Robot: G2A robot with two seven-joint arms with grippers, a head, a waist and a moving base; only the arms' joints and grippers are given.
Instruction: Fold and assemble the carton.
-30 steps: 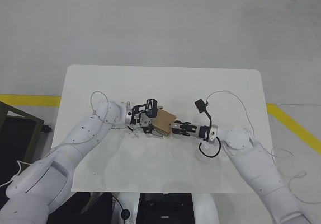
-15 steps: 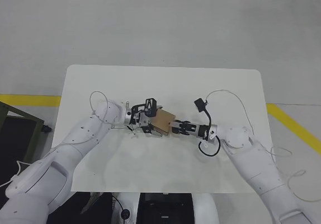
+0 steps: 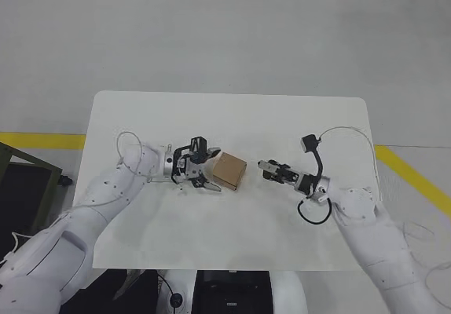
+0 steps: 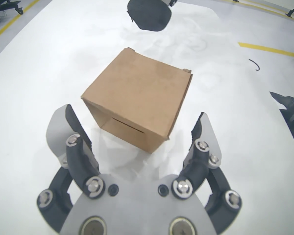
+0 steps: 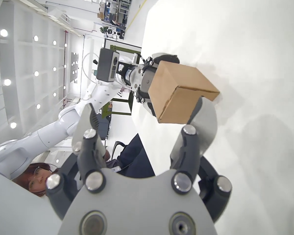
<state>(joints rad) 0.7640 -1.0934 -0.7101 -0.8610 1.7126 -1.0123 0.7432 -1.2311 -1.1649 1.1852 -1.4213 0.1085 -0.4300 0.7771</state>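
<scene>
A small brown carton (image 3: 229,169) stands folded into a closed cube on the white table (image 3: 233,118). It rests free, touched by neither gripper. My left gripper (image 3: 200,167) sits just to its left, open, and in the left wrist view the carton (image 4: 139,103) lies a little beyond my open left gripper (image 4: 134,123). My right gripper (image 3: 265,167) is to the carton's right with a clear gap, also open. In the right wrist view the carton (image 5: 181,94) shows past my right gripper (image 5: 144,113), with the left gripper behind it.
The table surface around the carton is bare white. A yellow floor line (image 3: 422,184) runs beside the table on the right, and a dark frame (image 3: 5,169) stands off its left edge.
Both grippers have let go of the carton and drawn back from it, the left slightly leftward, the right farther to the right. The carton now rests alone on the table.
</scene>
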